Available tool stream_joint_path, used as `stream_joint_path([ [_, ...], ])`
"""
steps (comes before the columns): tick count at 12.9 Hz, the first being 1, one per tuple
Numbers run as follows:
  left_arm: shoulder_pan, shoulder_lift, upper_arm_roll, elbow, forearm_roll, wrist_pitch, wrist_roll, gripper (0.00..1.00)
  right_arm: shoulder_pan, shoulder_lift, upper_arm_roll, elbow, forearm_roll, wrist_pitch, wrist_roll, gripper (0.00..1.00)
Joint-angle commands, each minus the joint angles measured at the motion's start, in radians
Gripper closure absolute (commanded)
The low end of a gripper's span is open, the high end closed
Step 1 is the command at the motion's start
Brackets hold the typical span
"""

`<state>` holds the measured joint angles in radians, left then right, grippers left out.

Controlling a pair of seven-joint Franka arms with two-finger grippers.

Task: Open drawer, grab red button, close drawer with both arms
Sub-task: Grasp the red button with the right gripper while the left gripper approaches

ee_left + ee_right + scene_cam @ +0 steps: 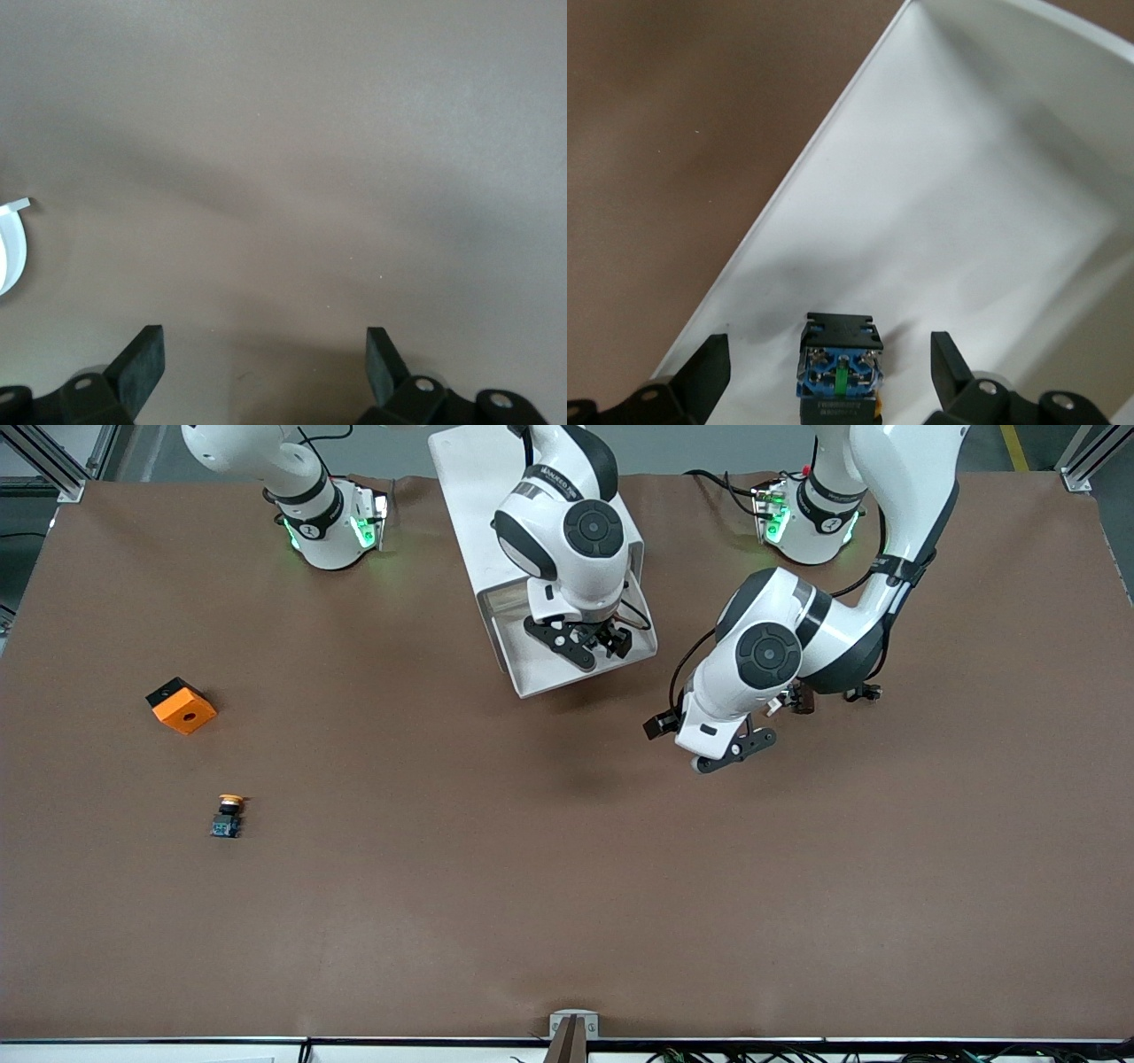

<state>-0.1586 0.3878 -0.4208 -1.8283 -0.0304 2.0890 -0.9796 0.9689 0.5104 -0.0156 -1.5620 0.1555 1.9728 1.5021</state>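
White drawer, blue-based button inside.

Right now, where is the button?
In the right wrist view the button lies in the open white drawer, between the right gripper's open fingers, untouched; the left gripper waits open over the table.

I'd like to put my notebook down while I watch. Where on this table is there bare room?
The brown table is bare along the camera edge and below the left gripper. Crowded: the open drawer under the right gripper, and around the orange cube and orange-capped button.
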Motion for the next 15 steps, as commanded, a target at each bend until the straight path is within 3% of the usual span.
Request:
stream_joint_path([
  [1,0.004,-0.015,-0.003,0.001,0.018,0.002,-0.042,0.0,0.021,0.026,-0.01,0.017,-0.016,0.008,0.024,0.0],
  [2,0.005,-0.015,-0.004,0.003,0.017,-0.018,-0.063,0.0,0.021,0.028,-0.009,0.017,-0.014,0.008,0.023,0.03],
  [5,0.013,-0.015,-0.003,0.004,0.017,-0.072,-0.142,0.0,0.028,0.028,-0.009,0.019,-0.005,0.012,0.024,0.96],
  [6,0.013,-0.014,-0.003,0.004,0.017,-0.072,-0.142,0.0,0.028,0.028,-0.009,0.019,-0.004,0.014,0.029,1.0],
  [10,0.011,-0.021,-0.003,0.007,0.018,-0.092,-0.169,0.0,0.011,0.026,-0.01,0.028,-0.002,0.011,0.041,1.0],
  [15,-0.022,0.026,-0.004,0.039,0.007,-0.076,-0.231,0.0,-0.096,0.023,-0.007,0.156,0.028,-0.058,-0.017,1.0],
])
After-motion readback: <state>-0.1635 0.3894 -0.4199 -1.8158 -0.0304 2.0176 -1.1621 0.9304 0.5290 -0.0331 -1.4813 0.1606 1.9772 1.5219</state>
